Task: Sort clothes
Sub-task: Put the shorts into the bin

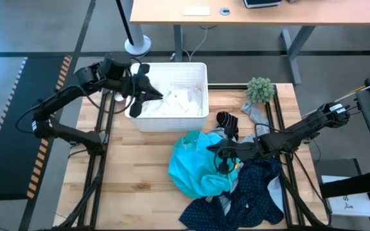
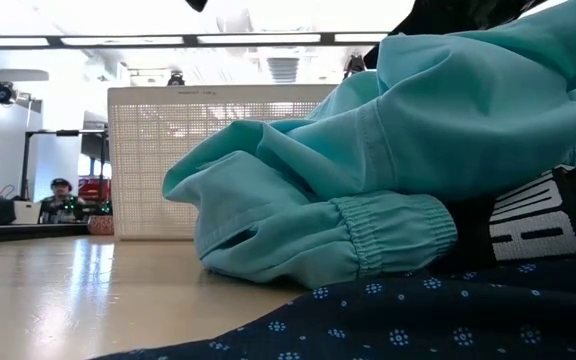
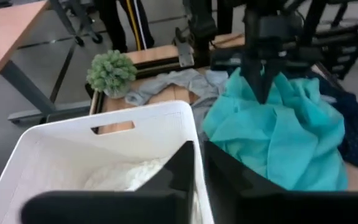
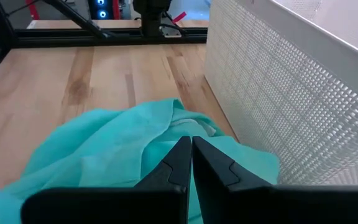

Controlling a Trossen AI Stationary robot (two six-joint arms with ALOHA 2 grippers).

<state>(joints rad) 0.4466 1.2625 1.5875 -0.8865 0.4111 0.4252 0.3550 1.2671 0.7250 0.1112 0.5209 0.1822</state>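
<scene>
My 2 pincers, both closed: 1 over the basket, 1 at the clothes pile.

In the high view I count 1 white basket at upper centre, with white garments inside, and 1 green plant to its right on the desk. My left pincer hangs over the basket's left part, fingers closed together and gripping nothing I can see. Lower centre lies the pile: 1 teal garment, 1 navy dotted garment to its lower right, 1 black piece above it, and 1 grey garment by the plant. My right pincer sits at the teal garment's right edge with its fingers closed; I cannot tell whether any cloth is pinched.
</scene>
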